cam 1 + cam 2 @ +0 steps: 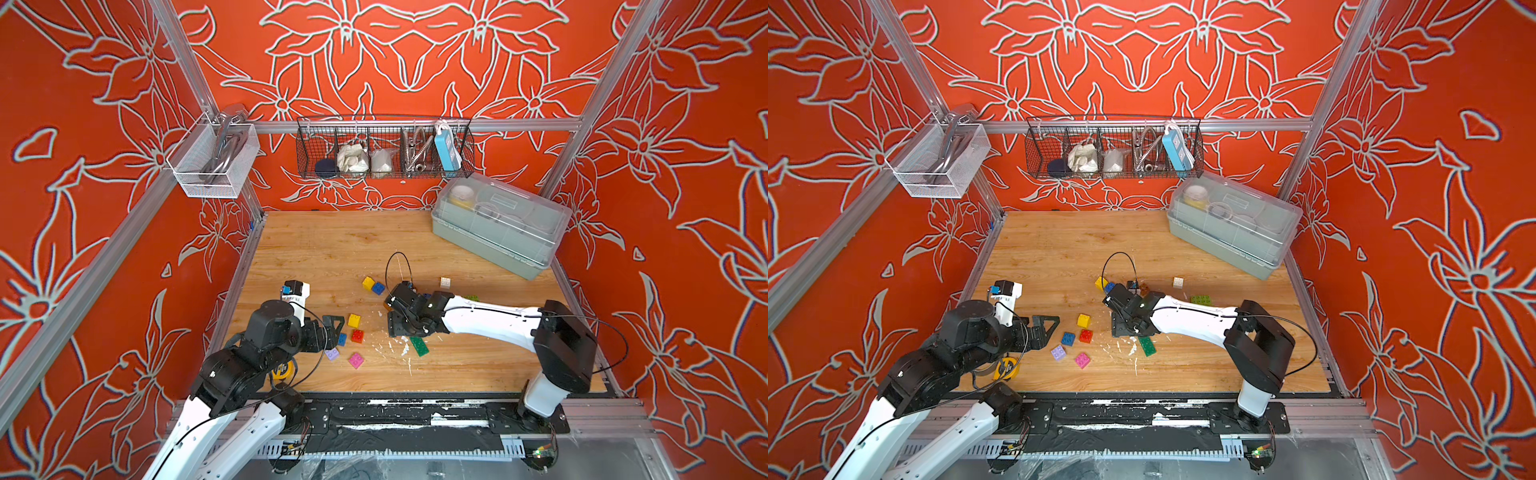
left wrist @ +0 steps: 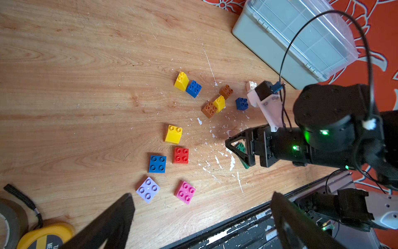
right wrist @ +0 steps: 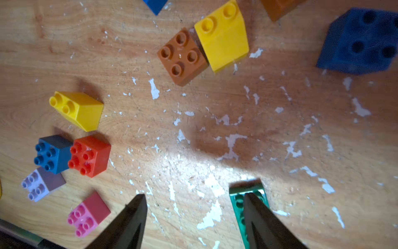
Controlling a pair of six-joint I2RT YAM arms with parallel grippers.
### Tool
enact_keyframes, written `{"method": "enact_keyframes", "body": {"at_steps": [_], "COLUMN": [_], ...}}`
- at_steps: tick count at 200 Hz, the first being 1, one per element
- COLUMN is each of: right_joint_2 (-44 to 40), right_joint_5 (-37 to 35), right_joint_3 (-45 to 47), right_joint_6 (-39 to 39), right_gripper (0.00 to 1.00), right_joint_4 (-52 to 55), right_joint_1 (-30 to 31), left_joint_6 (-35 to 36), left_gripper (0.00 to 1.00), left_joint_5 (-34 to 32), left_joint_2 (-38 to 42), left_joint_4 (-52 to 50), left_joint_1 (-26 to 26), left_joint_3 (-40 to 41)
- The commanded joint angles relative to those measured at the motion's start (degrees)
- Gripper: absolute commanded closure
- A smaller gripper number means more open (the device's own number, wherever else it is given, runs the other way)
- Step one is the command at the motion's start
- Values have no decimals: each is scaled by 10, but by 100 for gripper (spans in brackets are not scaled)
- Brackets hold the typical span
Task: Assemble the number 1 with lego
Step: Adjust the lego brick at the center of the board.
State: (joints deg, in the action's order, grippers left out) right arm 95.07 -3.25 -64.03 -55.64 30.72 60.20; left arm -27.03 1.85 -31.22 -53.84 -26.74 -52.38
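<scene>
1. The wooden worktop (image 1: 332, 241) carries everything; white flecks (image 3: 231, 146) dot its near middle.
2. A lidded clear box (image 1: 498, 232) sits askew at the far right corner.
3. A wire basket (image 1: 307, 149) hangs on the back wall.
4. The right arm (image 1: 490, 318) reaches in low over the middle. The left arm (image 1: 249, 361) is folded at the near left.
5. The right pincer (image 3: 193, 196) points down, with its fingers apart and bare worktop between them. One finger stands over an end of the green plate (image 3: 237, 194); it does not touch it.
6. The left pincer (image 2: 202, 195) is spread wide and empty, near the left group of bricks.
7. The green plate lies flat among the flecks.
8. A lime plate (image 1: 1200, 299) peeks out behind the right arm.
9. At the near left five bricks lie close together: yellow brick (image 1: 354, 320), red brick (image 1: 357, 336), blue brick (image 1: 342, 339), lilac brick (image 1: 331, 354) and pink brick (image 1: 355, 360).
10. Further back, a far yellow brick (image 2: 182, 80) touches a far blue brick (image 2: 193, 88).
11. By the right wrist, a brown brick (image 2: 209, 109) touches a third yellow brick (image 2: 219, 103). A second brown brick (image 2: 226, 91) and a navy brick (image 2: 241, 103) lie near.
12. A white brick (image 1: 445, 282) stands apart, toward the box.
</scene>
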Motion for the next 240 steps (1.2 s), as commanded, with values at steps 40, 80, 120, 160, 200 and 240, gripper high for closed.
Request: {"method": "enact_keyframes", "body": {"at_steps": [40, 80, 120, 160, 200, 240], "right_joint_2": [-56, -11, -23, -68, -120, -143], "right_joint_5": [63, 72, 38, -12, -46, -35], "right_joint_3": [111, 119, 164, 192, 219, 205], "right_joint_6": [-65, -91, -122, -121, -77, -9], "right_gripper": [25, 26, 26, 26, 25, 23], "right_joint_4": [-93, -142, -133, -64, -35, -26], "right_joint_1": [50, 74, 75, 49, 2, -43], "left_joint_6": [6, 4, 1, -1, -1, -2], "left_gripper": [1, 1, 1, 1, 1, 1], "left_joint_5": [10, 4, -5, -11, -14, -13], "left_joint_2": [0, -2, 1, 3, 3, -1], "left_joint_4": [11, 9, 5, 3, 3, 3], "left_joint_1": [-3, -9, -23, -31, -33, -34], "left_joint_3": [6, 5, 5, 5, 4, 4]}}
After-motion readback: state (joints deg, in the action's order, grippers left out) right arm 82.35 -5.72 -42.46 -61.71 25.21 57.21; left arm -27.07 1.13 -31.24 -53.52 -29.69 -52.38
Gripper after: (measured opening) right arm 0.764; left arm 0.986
